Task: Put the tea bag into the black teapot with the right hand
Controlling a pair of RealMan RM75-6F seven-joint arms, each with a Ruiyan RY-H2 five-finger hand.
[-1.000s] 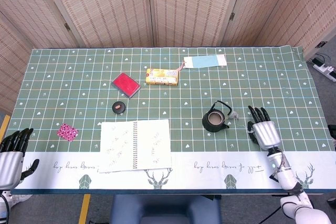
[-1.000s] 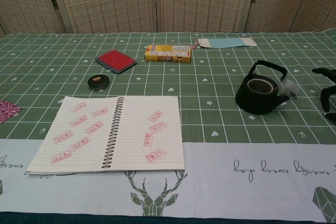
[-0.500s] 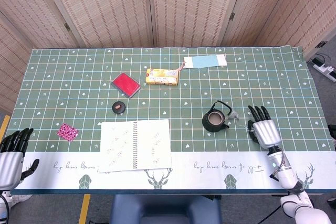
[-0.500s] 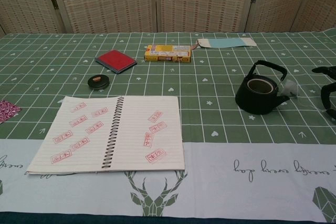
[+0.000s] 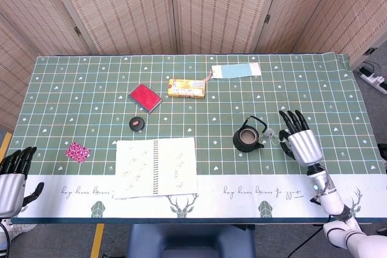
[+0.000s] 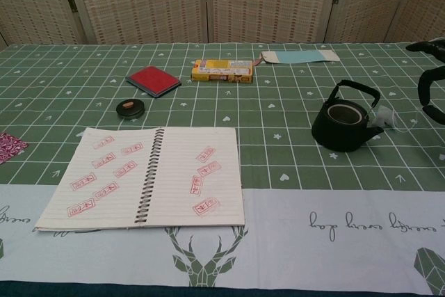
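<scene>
A: Where is the tea bag (image 5: 272,132) at this moment?
B: It lies on the surface (image 5: 314,89), just beside the black teapot (image 5: 248,138), at about 2 o'clock from it. In the chest view a thin string goes from the bag toward the right.
A: And the right hand (image 5: 297,140)?
B: It is near the bag, at 3 o'clock of the teapot. Its fingers (image 5: 289,119) are spread apart and point toward 12 o'clock. It holds the bag's string.
A: Is the teapot open?
B: Yes, it has no lid on, and the handle stands up over the opening.
A: What does the left hand (image 5: 13,176) do?
B: It stays at the near left corner, above the surface, with fingers apart and empty.
A: What else is on the surface?
B: An open notebook (image 5: 156,166) with red stamps is at 8 o'clock from the teapot. A red case (image 5: 144,96), a yellow box (image 5: 186,87) and a blue tag (image 5: 236,70) are farther back.
</scene>
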